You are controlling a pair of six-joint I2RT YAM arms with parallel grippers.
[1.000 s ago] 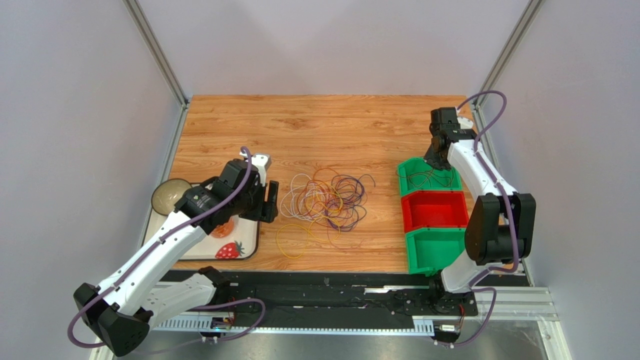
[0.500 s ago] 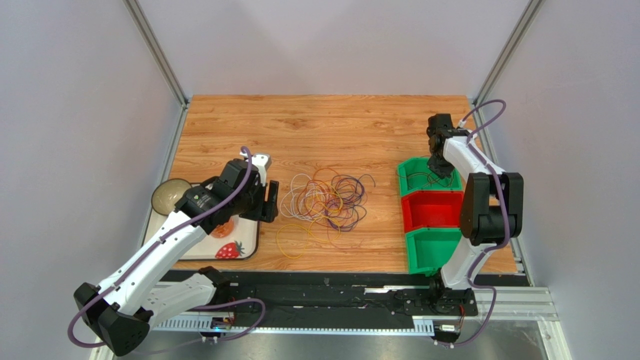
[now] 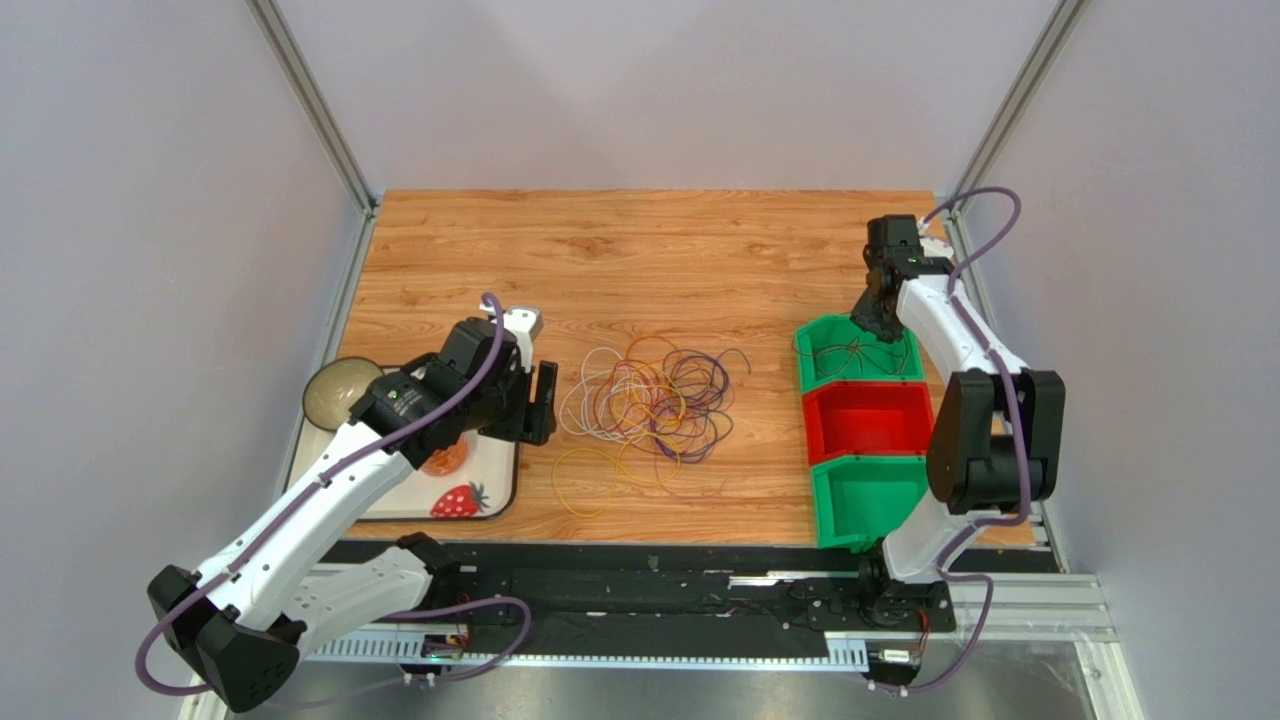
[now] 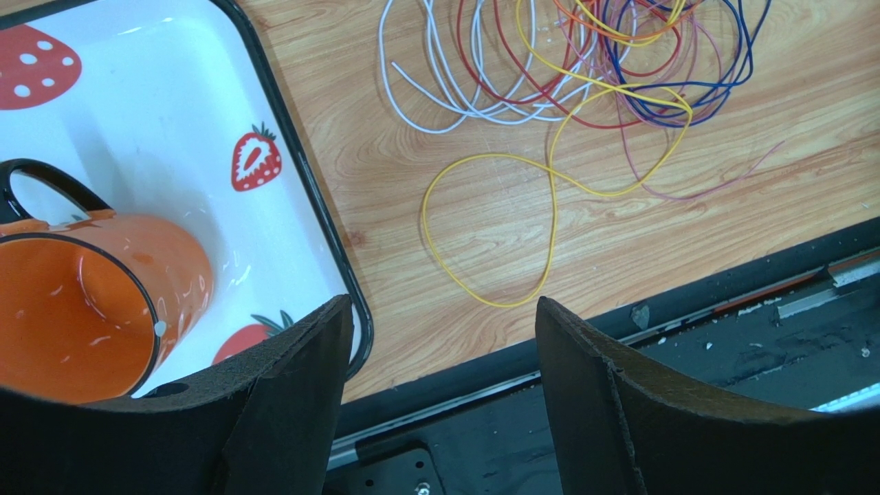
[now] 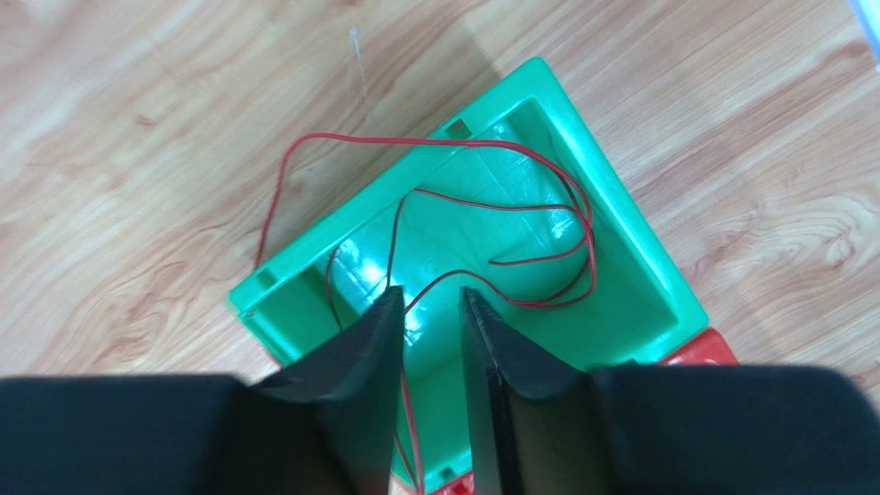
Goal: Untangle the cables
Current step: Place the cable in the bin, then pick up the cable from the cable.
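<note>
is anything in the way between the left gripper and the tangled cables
nothing visible does: the left gripper hangs open over bare wood, with the cables just ahead of its fingers. the tray with the orange mug lies off to one side, not in the path.

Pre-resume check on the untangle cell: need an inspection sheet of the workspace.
Surface: wood table, no damage seen.
Job's things: tangle mid-table; yellow loop trailing from its near side; red cable in far green bin, part draped over the rim onto the table.
Clutter: tray holding orange mug; bowl; red bin; near green bin.
Grippers: left gripper open over the tray's edge, holding nothing; right gripper above far green bin, jaws narrowly apart, red cable showing in the gap.
Cables: lilac hoses along both arms, no snag seen.
Surroundings: grey walls; black rail at near edge.
</note>
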